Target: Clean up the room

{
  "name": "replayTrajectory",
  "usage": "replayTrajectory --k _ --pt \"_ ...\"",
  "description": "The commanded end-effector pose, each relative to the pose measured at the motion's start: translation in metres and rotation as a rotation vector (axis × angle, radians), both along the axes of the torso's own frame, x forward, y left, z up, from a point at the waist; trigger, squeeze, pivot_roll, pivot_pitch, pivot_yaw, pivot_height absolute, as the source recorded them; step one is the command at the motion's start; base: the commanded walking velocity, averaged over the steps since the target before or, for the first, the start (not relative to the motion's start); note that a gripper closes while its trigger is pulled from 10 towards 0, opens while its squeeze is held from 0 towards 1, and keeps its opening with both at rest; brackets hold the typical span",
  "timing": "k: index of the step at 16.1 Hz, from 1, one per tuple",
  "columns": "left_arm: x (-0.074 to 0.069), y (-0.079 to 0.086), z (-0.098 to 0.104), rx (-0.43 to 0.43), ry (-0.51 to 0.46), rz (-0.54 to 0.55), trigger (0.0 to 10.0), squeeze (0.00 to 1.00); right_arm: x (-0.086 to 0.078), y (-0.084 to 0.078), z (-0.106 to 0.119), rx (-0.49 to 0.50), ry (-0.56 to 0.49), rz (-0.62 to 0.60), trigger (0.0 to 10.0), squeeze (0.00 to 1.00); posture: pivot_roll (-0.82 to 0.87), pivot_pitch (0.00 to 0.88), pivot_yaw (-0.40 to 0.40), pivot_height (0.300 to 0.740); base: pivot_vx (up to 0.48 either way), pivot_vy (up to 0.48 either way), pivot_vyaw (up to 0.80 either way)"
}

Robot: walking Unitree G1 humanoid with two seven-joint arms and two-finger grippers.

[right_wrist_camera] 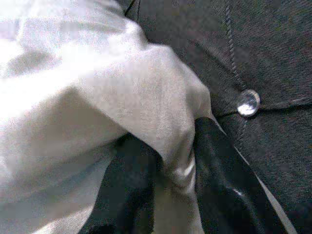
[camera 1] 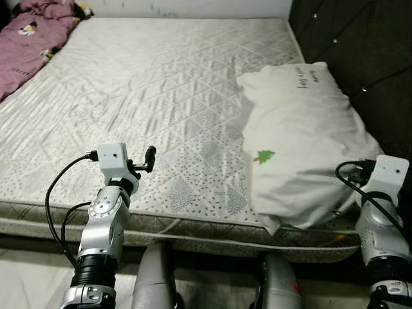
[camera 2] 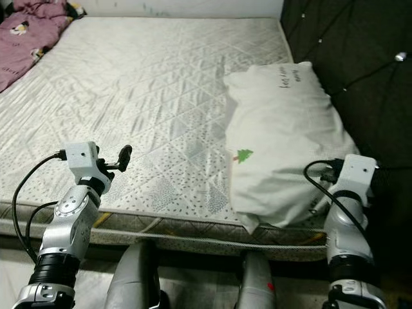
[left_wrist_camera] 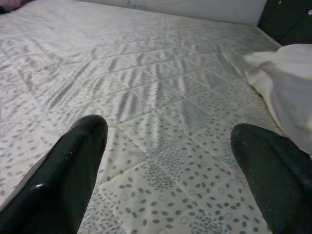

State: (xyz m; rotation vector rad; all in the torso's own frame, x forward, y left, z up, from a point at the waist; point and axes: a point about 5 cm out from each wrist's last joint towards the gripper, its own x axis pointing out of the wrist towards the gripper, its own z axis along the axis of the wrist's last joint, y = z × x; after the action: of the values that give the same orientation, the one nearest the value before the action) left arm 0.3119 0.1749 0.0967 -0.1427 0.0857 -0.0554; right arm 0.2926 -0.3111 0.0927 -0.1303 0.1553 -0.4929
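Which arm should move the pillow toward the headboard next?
Probably the right. Its tool is shut on a fold of the pillow, next to the headboard. The left tool is open over bare mattress, apart from the pillow.

I am seeing a short line of dark handwriting near the top corner of the white pillow point(camera 1: 302, 135), too small for me to read. A small green tree mark point(camera 1: 264, 156) is showing lower on its cover.
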Motion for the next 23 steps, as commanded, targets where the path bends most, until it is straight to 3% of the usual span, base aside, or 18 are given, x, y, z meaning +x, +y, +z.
replayTrajectory --k 1,4,5,6,7,11,19,23 --pt "0.001 0.002 0.002 0.015 0.0 0.0 10.0 0.0 0.005 0.006 0.013 -0.018 -0.058 0.034 10.0 1.0 0.0 0.0 0.032 0.606 0.0 0.0 0.0" --pt "0.001 0.003 0.002 0.015 0.001 0.004 10.0 0.0 0.008 0.015 0.031 -0.114 -0.119 0.055 10.0 1.0 0.0 0.0 0.031 0.606 0.0 0.0 0.0" --pt "0.002 0.003 0.002 0.018 -0.001 0.0 10.0 0.0 0.009 0.03 0.052 -0.176 -0.205 0.088 10.0 1.0 0.0 0.0 0.037 0.606 0.0 0.0 0.0" --pt "0.003 0.002 0.003 0.018 -0.002 -0.002 10.0 0.0 0.011 0.037 0.058 -0.184 -0.229 0.108 10.0 1.0 -0.01 0.0 0.041 0.606 0.0 0.0 0.0" --pt "0.004 0.001 0.003 0.019 -0.004 -0.006 10.0 0.0 0.012 0.045 0.062 -0.172 -0.25 0.133 10.0 0.0 -0.01 0.0 0.044 0.606 0.0 0.0 0.0" --pt "0.011 -0.003 0.008 0.018 -0.02 -0.022 10.0 0.0 0.017 0.068 0.066 -0.102 -0.283 0.153 10.0 0.0 -0.01 0.0 0.052 0.639 0.0 0.0 0.0" --pt "0.015 0.0 0.014 0.018 -0.053 -0.007 10.0 0.0 0.028 0.089 0.062 -0.039 -0.274 0.167 10.0 0.0 -0.02 0.0 0.053 0.734 0.0 0.0 0.0" --pt "0.01 0.003 0.012 0.024 -0.048 0.001 10.0 0.0 0.026 0.1 0.056 -0.014 -0.261 0.183 10.0 0.0 -0.01 0.0 0.055 0.74 0.0 0.0 0.0"
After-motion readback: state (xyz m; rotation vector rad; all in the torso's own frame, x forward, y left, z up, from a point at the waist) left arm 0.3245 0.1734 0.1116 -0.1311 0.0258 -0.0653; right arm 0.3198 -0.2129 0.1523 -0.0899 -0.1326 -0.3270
